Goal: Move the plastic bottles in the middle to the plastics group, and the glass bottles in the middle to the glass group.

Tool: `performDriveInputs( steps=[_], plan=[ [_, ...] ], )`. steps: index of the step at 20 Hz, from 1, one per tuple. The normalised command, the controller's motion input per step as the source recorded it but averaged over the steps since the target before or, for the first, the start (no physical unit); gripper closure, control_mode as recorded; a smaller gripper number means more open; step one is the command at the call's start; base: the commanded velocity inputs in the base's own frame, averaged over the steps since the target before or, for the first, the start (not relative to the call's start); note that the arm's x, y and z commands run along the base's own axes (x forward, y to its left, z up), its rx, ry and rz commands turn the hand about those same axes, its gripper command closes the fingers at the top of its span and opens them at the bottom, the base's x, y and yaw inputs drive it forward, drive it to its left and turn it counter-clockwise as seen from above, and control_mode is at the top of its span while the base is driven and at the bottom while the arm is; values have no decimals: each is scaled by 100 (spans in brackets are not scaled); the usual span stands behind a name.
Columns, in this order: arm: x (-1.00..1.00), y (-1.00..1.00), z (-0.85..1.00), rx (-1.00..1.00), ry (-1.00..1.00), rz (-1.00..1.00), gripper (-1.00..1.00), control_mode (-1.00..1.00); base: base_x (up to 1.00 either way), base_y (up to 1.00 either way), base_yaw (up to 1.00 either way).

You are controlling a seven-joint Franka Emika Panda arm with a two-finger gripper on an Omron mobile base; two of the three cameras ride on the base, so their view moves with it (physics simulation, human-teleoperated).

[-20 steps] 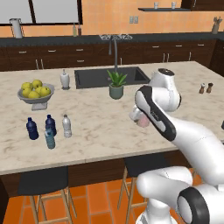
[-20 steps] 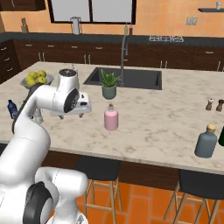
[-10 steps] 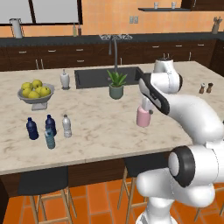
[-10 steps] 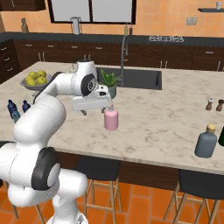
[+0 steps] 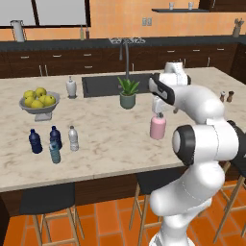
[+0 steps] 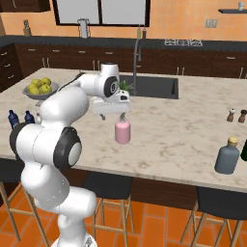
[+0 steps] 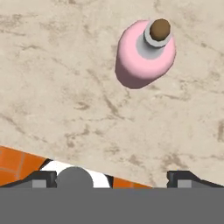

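Hovering just above the pink glass bottle (image 5: 157,127), the hand (image 5: 158,109) has its fingers spread wide and grips nothing. That bottle stands upright on the marble bench (image 5: 105,139) right of centre in the left base view, and sits upper right in the hand view.

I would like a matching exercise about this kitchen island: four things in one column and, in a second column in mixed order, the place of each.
Things:
1. pink bottle
2. fruit bowl
3. potted plant
4. grey bottle

Places:
A. just in front of the sink
B. near the island's right front edge, in the right base view
C. under the gripper, whose jaws are open
D. at the island's left end, behind the small bottles

Pairs: 1-C, 2-D, 3-A, 4-B
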Motion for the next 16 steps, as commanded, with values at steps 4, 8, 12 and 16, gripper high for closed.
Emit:
performDriveInputs(
  steps=[4,8,12,16],
  plan=[
    [0,0,-2,3,-33,0,-100,-100,0,0,0],
    [7,0,-2,0,-28,0,-100,-100,0,0,0],
    [44,0,0,0,-1,0,-100,-100,0,0,0],
    [34,-3,0,0,0,0,-100,-100,0,0,0]
  ],
)
